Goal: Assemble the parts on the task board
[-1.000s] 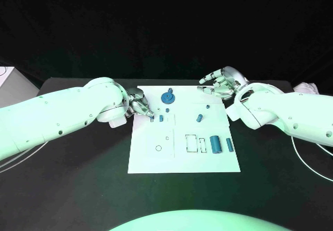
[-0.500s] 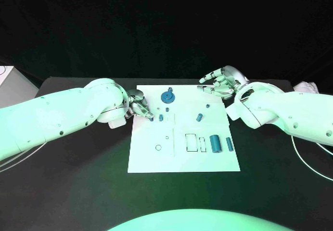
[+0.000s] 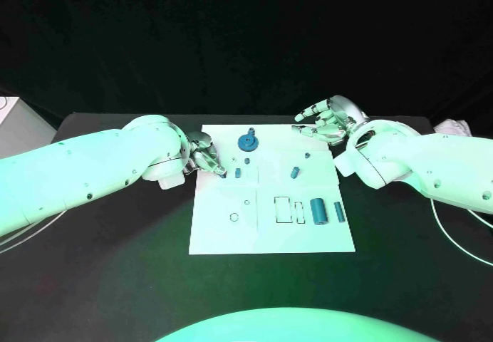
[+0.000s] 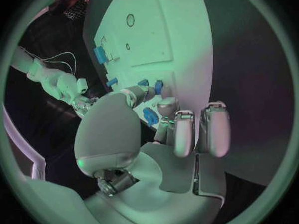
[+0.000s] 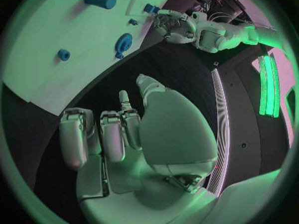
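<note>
Resting at the task board (image 3: 269, 235) edge, left hand (image 3: 206, 158) has fingertips together beside a small blue part (image 3: 239, 173); whether it pinches anything, cannot tell. Right hand (image 3: 327, 121) hovers spread, holding nothing.

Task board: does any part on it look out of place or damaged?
Nothing stands out. The task board lies flat and square on the table, and the blue parts rest on it with no visible damage.

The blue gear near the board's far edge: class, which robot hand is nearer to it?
Left. The left hand sits just beside the blue gear; the right hand hovers farther off, beyond the task board.
</note>
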{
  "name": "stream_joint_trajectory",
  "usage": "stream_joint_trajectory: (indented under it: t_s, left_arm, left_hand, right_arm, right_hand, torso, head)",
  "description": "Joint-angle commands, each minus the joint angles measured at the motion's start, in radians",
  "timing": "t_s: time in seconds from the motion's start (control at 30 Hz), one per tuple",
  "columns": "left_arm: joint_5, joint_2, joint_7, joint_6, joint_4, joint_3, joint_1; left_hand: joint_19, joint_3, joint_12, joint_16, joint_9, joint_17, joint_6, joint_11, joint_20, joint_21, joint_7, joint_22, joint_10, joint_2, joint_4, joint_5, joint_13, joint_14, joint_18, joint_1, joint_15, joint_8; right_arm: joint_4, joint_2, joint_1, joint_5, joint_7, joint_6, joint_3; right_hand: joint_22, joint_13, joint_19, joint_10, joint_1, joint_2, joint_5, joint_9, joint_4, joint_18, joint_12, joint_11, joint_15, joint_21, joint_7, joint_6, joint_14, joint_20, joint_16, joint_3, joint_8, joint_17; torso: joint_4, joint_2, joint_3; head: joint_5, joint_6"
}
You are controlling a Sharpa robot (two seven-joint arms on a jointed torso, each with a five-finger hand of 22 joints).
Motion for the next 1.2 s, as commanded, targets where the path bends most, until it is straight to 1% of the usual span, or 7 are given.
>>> stream_joint_trajectory:
  t_s: [0.03,0.43,0.63,0.83,0.93,1.03,1.2]
  left_arm:
    - [-0.006,0.002,0.001,0.019,-0.002,-0.001,-0.001]
    - [-0.006,0.007,0.001,0.022,-0.003,-0.001,-0.001]
    - [-0.006,0.018,0.000,0.036,-0.008,-0.001,-0.001]
    - [-0.006,0.032,-0.004,0.055,-0.016,-0.004,-0.001]
    - [-0.007,0.037,-0.006,0.064,-0.020,-0.005,0.000]
    - [-0.010,0.040,-0.008,0.069,-0.024,-0.006,0.000]
    - [-0.011,0.042,-0.011,0.076,-0.028,-0.006,0.000]
  left_hand:
    - [0.006,0.195,0.003,0.004,0.001,0.263,0.009,-0.003,-0.002,0.004,0.002,0.079,0.007,0.008,-0.203,0.006,-0.001,0.108,-0.021,-0.001,-0.006,0.004]
    - [0.006,0.195,0.003,0.004,0.001,0.263,0.009,-0.003,-0.002,0.004,0.002,0.079,0.007,0.008,-0.203,0.006,-0.001,0.108,-0.021,-0.001,-0.006,0.004]
    - [0.006,0.196,0.003,0.004,0.001,0.263,0.009,-0.003,-0.002,0.004,0.002,0.079,0.007,0.008,-0.203,0.006,-0.001,0.108,-0.021,-0.001,-0.007,0.004]
    - [0.006,0.196,0.002,0.004,0.000,0.263,0.010,-0.003,-0.003,0.004,0.001,0.079,0.008,0.008,-0.205,0.006,0.000,0.108,-0.021,-0.002,-0.007,0.003]
    - [0.006,0.196,0.002,0.004,0.000,0.263,0.010,-0.003,-0.003,0.004,0.001,0.079,0.008,0.008,-0.205,0.006,0.000,0.108,-0.021,-0.002,-0.007,0.003]
    - [0.007,0.197,0.002,0.004,0.000,0.263,0.010,-0.003,-0.003,0.005,0.001,0.080,0.008,0.008,-0.205,0.006,-0.001,0.108,-0.021,-0.002,-0.007,0.003]
    - [0.007,0.197,0.002,0.004,0.000,0.263,0.010,-0.003,-0.003,0.005,0.001,0.080,0.008,0.008,-0.205,0.006,-0.001,0.108,-0.021,-0.002,-0.007,0.003]
  right_arm:
    - [0.000,0.000,-0.001,-0.004,0.010,0.012,0.000]
    - [0.001,0.000,-0.001,-0.004,0.010,0.012,0.000]
    - [-0.001,0.001,-0.001,-0.004,0.011,0.012,0.000]
    - [-0.001,0.002,-0.001,-0.004,0.011,0.013,0.000]
    - [-0.002,0.002,-0.001,-0.004,0.011,0.013,0.000]
    - [-0.002,0.003,-0.001,-0.004,0.011,0.013,0.000]
    - [-0.003,0.003,-0.001,-0.004,0.011,0.013,0.000]
  right_hand:
    - [0.195,0.173,0.029,0.017,-0.007,-0.001,0.006,-0.001,-0.002,0.016,-0.003,0.004,0.007,-0.006,0.001,-0.003,0.082,0.008,-0.004,0.007,0.004,0.164]
    - [0.195,0.173,0.029,0.017,-0.007,-0.001,0.006,-0.001,-0.002,0.016,-0.003,0.004,0.007,-0.006,0.001,-0.003,0.082,0.008,-0.004,0.007,0.004,0.164]
    - [0.195,0.173,0.029,0.017,-0.007,-0.001,0.006,-0.001,-0.002,0.016,-0.003,0.004,0.007,-0.006,0.001,-0.003,0.082,0.008,-0.004,0.007,0.004,0.164]
    - [0.195,0.173,0.029,0.017,-0.007,-0.001,0.006,-0.001,-0.002,0.016,-0.003,0.004,0.007,-0.006,0.001,-0.003,0.082,0.008,-0.004,0.007,0.004,0.164]
    - [0.195,0.173,0.029,0.017,-0.007,-0.001,0.006,-0.001,-0.002,0.016,-0.003,0.004,0.007,-0.006,0.001,-0.003,0.082,0.008,-0.004,0.007,0.004,0.164]
    - [0.195,0.173,0.029,0.017,-0.007,-0.001,0.006,-0.001,-0.002,0.016,-0.003,0.004,0.007,-0.006,0.001,-0.003,0.082,0.008,-0.004,0.007,0.004,0.164]
    - [0.195,0.173,0.029,0.017,-0.007,-0.001,0.006,-0.001,-0.002,0.016,-0.003,0.004,0.007,-0.006,0.001,-0.003,0.082,0.008,-0.004,0.007,0.004,0.164]
  torso:
    - [-0.0007,0.000,-0.0001]
    - [-0.0002,0.000,0.0000]
    - [-0.0009,0.001,0.0008]
    - [-0.0014,0.001,0.0004]
    - [-0.0021,0.001,0.0010]
    - [-0.0005,0.000,0.0005]
    - [-0.0002,0.000,0.0009]
  head:
    - [0.002,0.000]
    - [0.001,-0.001]
    - [0.001,-0.004]
    - [0.001,-0.007]
    - [0.001,-0.008]
    - [-0.001,-0.009]
    - [0.000,-0.010]
